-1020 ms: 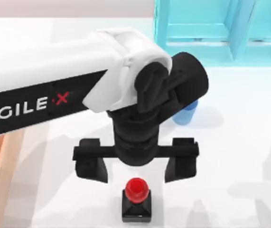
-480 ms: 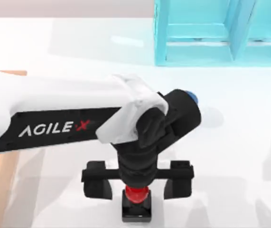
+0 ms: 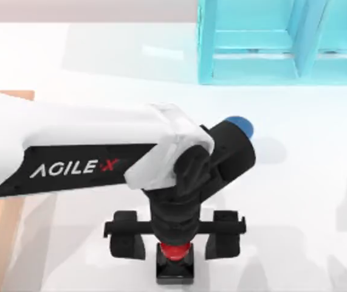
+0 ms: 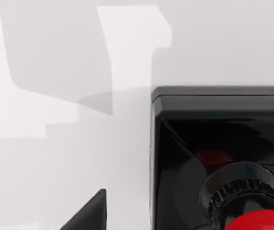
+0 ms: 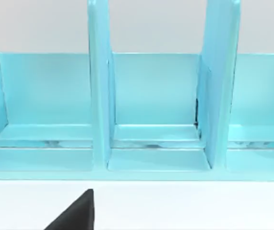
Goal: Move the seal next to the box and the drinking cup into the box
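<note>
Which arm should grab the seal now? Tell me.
Left. The left gripper already sits over the seal, open, a finger on either side of the red knob. The right arm's wrist camera faces the cyan shelf cabinet, away from the seal.

I'm working in a real room, not a rendered simulation: a flat, white counter (image 3: 319,201) with shadows and glare, a scuffed cyan shelf cabinet (image 3: 264,42) at the far edge, and reflective, unevenly lit surfaces.

Cyan shelf cabinet (image 5: 151,120) on white table (image 5: 199,206)
</note>
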Controlling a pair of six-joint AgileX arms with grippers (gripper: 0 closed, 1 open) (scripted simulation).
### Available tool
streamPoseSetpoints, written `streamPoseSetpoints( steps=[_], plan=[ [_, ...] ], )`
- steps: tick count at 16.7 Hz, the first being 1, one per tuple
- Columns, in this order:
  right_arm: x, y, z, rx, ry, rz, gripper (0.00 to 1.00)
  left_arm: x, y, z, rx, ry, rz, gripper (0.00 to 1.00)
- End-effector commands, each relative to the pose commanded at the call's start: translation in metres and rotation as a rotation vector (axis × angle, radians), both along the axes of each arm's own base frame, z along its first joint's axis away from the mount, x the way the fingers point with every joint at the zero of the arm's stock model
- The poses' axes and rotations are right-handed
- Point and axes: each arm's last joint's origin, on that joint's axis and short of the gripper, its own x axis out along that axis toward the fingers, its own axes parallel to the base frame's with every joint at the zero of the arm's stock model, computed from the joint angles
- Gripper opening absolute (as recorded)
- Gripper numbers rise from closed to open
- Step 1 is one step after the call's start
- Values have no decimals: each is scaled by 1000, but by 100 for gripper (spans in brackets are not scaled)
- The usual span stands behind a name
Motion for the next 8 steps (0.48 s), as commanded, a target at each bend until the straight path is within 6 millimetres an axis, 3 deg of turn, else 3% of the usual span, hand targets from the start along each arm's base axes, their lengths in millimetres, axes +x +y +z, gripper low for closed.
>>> streamPoseSetpoints(
  steps=[8],
  plan=[
    [0, 0, 0, 0, 0, 0, 100, 0, 0, 0, 0, 0, 0, 17]
  ],
)
